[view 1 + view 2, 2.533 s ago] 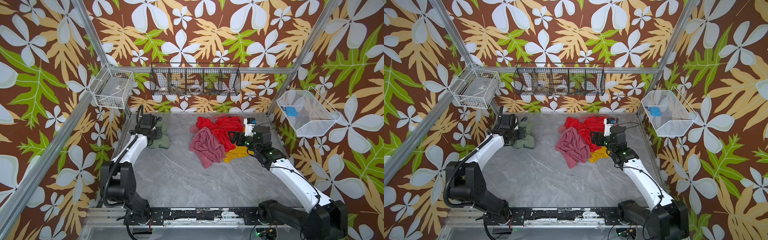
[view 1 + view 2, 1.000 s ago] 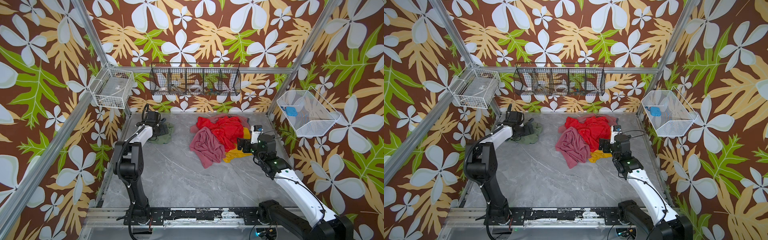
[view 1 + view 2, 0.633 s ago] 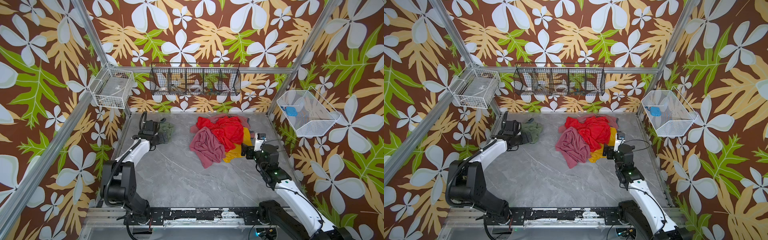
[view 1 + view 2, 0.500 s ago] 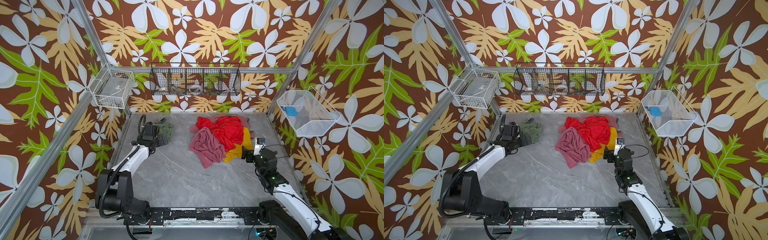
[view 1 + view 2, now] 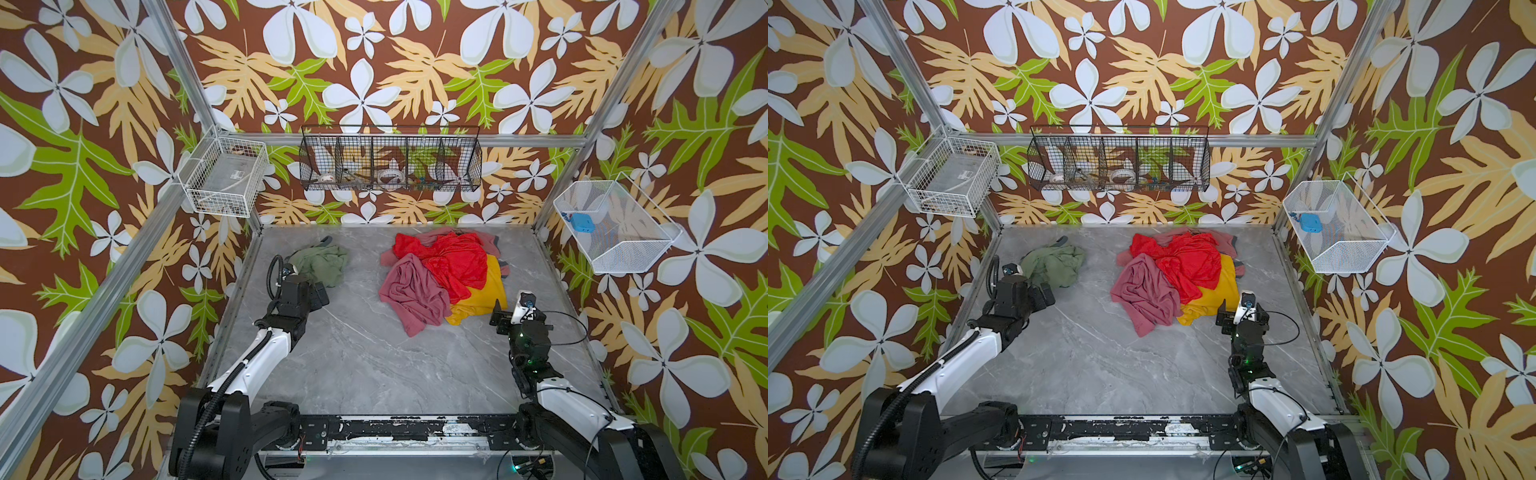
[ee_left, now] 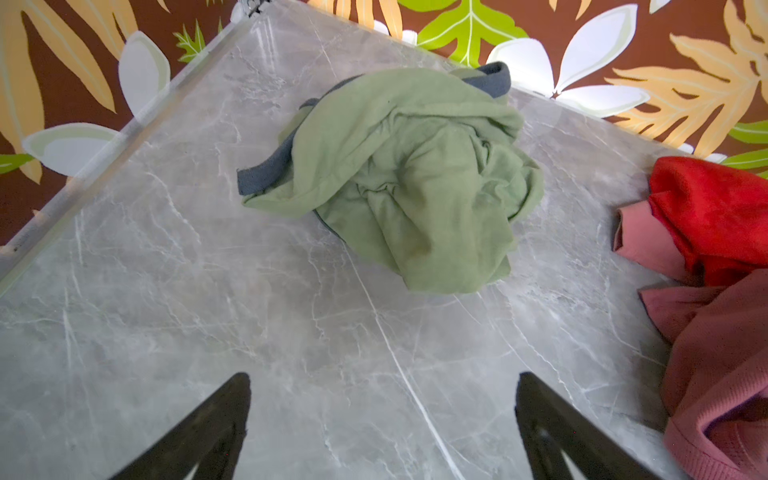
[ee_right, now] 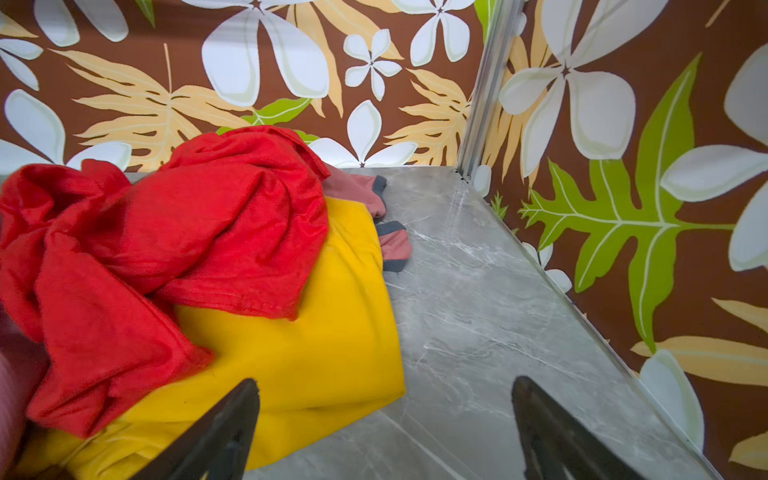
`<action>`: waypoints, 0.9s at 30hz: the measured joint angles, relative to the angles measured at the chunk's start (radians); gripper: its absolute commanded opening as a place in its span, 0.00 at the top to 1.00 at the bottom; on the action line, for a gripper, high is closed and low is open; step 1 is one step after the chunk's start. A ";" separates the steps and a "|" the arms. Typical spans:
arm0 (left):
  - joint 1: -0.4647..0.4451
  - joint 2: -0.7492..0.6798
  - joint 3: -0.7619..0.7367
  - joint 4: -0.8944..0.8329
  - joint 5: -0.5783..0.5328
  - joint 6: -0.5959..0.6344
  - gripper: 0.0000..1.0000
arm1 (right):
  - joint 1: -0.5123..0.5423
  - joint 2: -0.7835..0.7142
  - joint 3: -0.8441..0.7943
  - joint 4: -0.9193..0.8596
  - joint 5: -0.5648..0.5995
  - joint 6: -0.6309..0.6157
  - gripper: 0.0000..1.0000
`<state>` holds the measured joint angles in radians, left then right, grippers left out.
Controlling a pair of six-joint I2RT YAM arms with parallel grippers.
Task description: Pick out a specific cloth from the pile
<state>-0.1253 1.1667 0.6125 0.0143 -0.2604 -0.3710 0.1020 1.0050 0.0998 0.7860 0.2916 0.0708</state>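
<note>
The sage-green cloth (image 5: 320, 262) (image 5: 1054, 264) lies crumpled by itself at the back left of the grey table, grey trim showing in the left wrist view (image 6: 407, 178). The pile (image 5: 449, 257) (image 5: 1183, 262) sits right of the middle: bright red on top, dusty pink (image 5: 411, 291) in front, mustard yellow (image 7: 316, 357) at its right. My left gripper (image 5: 322, 291) (image 6: 382, 386) stands open just in front of the green cloth, with only bare table between its jaws. My right gripper (image 5: 498, 313) (image 7: 384, 390) is open at the yellow cloth's near corner, gripping nothing.
A white wire basket (image 5: 226, 178) hangs on the left wall, a black one (image 5: 390, 162) on the back wall, and a white one (image 5: 611, 224) holding a blue item on the right. Patterned walls and metal posts close the table in.
Both arms have drawn back toward the front. The left gripper has come away from the green cloth, which stays at the back left. The right gripper has left the pile.
</note>
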 measured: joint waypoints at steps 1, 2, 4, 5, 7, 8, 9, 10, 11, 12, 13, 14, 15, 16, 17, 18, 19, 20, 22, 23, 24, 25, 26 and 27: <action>0.000 -0.016 -0.018 0.025 -0.006 0.003 0.00 | -0.010 0.029 -0.005 0.031 0.000 0.000 0.08; 0.000 -0.028 -0.033 0.047 -0.012 0.008 0.00 | -0.019 0.060 -0.006 0.064 -0.002 -0.001 0.09; 0.000 -0.053 -0.072 0.107 -0.029 0.013 0.00 | -0.041 0.130 0.000 0.122 -0.026 -0.003 0.11; 0.000 -0.060 -0.088 0.135 -0.036 0.019 0.00 | -0.048 0.160 0.008 0.142 -0.035 -0.003 0.11; 0.000 -0.063 -0.116 0.190 -0.055 0.037 0.00 | -0.051 0.220 0.034 0.190 -0.058 -0.003 0.13; 0.000 -0.062 -0.123 0.208 -0.064 0.042 0.00 | -0.051 0.246 0.046 0.211 -0.063 -0.003 0.14; 0.000 -0.059 -0.129 0.229 -0.076 0.058 0.00 | -0.053 0.285 0.062 0.233 -0.076 -0.004 0.14; 0.000 -0.055 -0.134 0.253 -0.085 0.063 0.00 | -0.055 0.322 0.071 0.258 -0.090 -0.005 0.14; 0.000 -0.052 -0.140 0.274 -0.096 0.069 0.00 | -0.055 0.357 0.072 0.287 -0.091 -0.006 0.14; 0.000 -0.050 -0.150 0.301 -0.107 0.087 0.00 | -0.055 0.394 0.070 0.311 -0.094 -0.008 0.14; 0.000 -0.050 -0.166 0.334 -0.121 0.093 0.00 | -0.055 0.422 0.070 0.319 -0.104 -0.008 0.13; 0.000 -0.051 -0.180 0.359 -0.130 0.104 0.00 | -0.056 0.434 0.074 0.315 -0.107 -0.009 0.13; 0.000 -0.054 -0.203 0.393 -0.140 0.122 0.00 | -0.056 0.438 0.080 0.318 -0.108 -0.011 0.11; 0.000 -0.058 -0.225 0.426 -0.150 0.132 0.00 | -0.056 0.443 0.086 0.336 -0.111 -0.012 0.10; 0.000 -0.060 -0.242 0.455 -0.156 0.146 0.00 | -0.056 0.444 0.093 0.336 -0.114 -0.015 0.10; 0.000 -0.059 -0.262 0.496 -0.161 0.165 0.00 | -0.056 0.450 0.106 0.335 -0.124 -0.023 0.07; 0.000 -0.053 -0.283 0.538 -0.166 0.183 0.00 | -0.056 0.454 0.118 0.334 -0.137 -0.023 0.06; 0.000 -0.045 -0.303 0.587 -0.169 0.201 0.00 | -0.056 0.455 0.124 0.334 -0.137 -0.024 0.04; 0.000 -0.017 -0.369 0.715 -0.172 0.229 0.00 | -0.056 0.456 0.128 0.333 -0.145 -0.027 0.02; 0.005 0.001 -0.404 0.775 -0.170 0.239 0.00 | -0.056 0.457 0.129 0.330 -0.150 -0.027 0.01; 0.012 0.024 -0.442 0.843 -0.165 0.244 0.00 | -0.056 0.457 0.129 0.328 -0.155 -0.027 0.01; 0.019 0.053 -0.474 0.911 -0.164 0.243 0.00 | -0.056 0.457 0.129 0.327 -0.156 -0.027 0.00; 0.024 0.080 -0.498 0.972 -0.164 0.243 0.00 | -0.056 0.457 0.129 0.327 -0.156 -0.028 0.00; 0.029 0.114 -0.523 1.043 -0.159 0.242 0.00 | -0.056 0.457 0.130 0.327 -0.157 -0.029 0.00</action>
<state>-0.0963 1.2804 0.0895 1.0576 -0.4194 -0.1287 0.0460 1.4624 0.2295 1.1126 0.1345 0.0418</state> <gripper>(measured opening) 0.998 0.998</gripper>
